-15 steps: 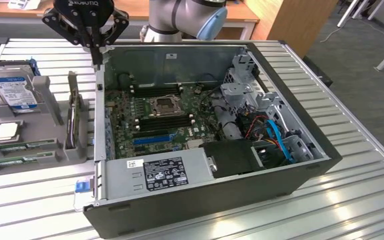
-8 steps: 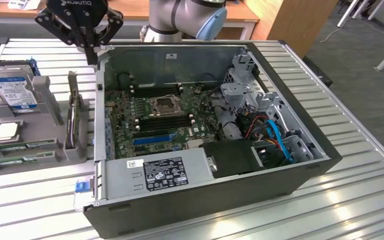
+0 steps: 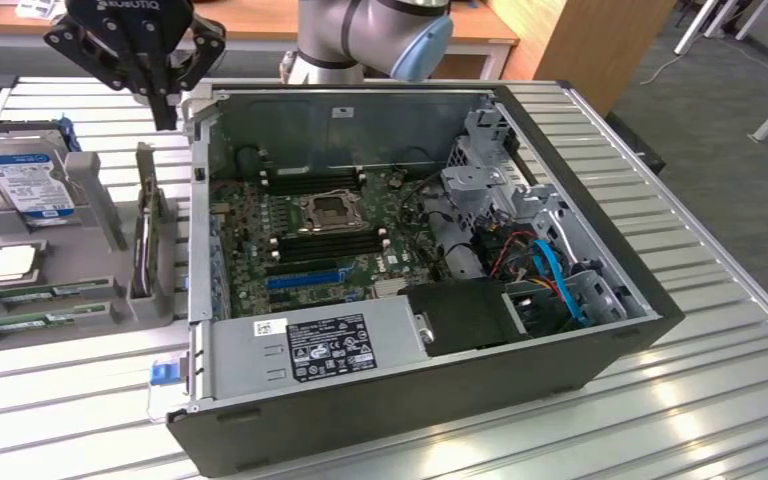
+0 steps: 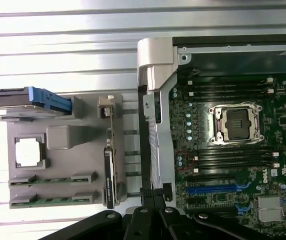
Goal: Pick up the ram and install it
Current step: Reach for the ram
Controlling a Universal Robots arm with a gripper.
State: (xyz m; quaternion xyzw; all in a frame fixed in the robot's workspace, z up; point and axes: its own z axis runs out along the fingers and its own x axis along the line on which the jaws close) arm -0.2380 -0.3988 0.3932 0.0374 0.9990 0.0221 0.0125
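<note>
End effector (image 3: 165,118) pinched together, empty, top cut off; ram (image 3: 40,294) edge-on in tray (image 4: 67,160).

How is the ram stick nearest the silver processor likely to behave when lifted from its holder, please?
The ram stick looks thin and board-like, so probably stiff and light. It sits in a slot of the grey holder, so it may bind if pulled askew. Bare circuitry suggests it is fragile.

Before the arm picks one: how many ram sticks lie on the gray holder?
2. The first ram stick stands on edge beside the silver processor chip; the second ram stick lies parallel, at the edge of the gray holder. None seems hidden there.
</note>
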